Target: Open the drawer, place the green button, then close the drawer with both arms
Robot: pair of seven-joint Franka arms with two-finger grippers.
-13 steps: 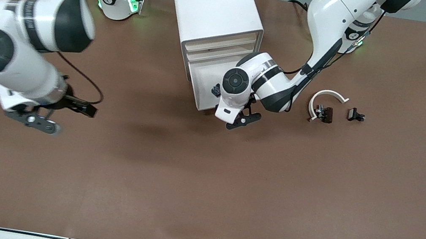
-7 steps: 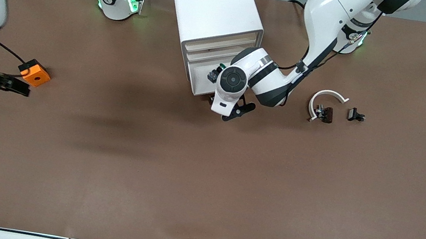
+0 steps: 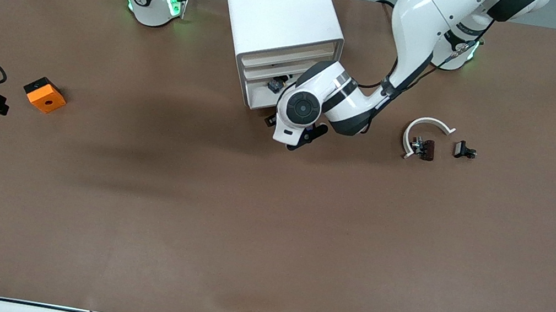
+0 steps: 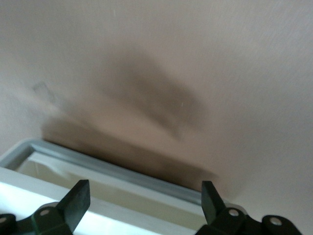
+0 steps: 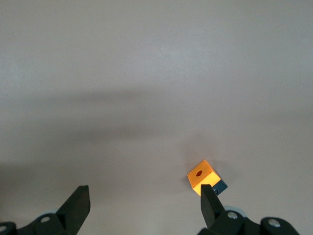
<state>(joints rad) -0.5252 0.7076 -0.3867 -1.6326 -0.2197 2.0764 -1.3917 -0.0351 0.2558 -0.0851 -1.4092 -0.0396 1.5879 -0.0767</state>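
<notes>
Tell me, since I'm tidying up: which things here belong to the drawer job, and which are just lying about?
Job: drawer of the white cabinet; button in it; left gripper, open, at the drawer front; right gripper, open, waiting near the orange cube.
Lying about: orange cube; white curved strip; small black parts.

The drawer [image 3: 264,97], a shallow white tray with a cream front, sits lowest in the white cabinet [image 3: 278,16], nearly pushed in. The button [image 3: 274,86], tiny and dark, shows just above the drawer's front.
</notes>
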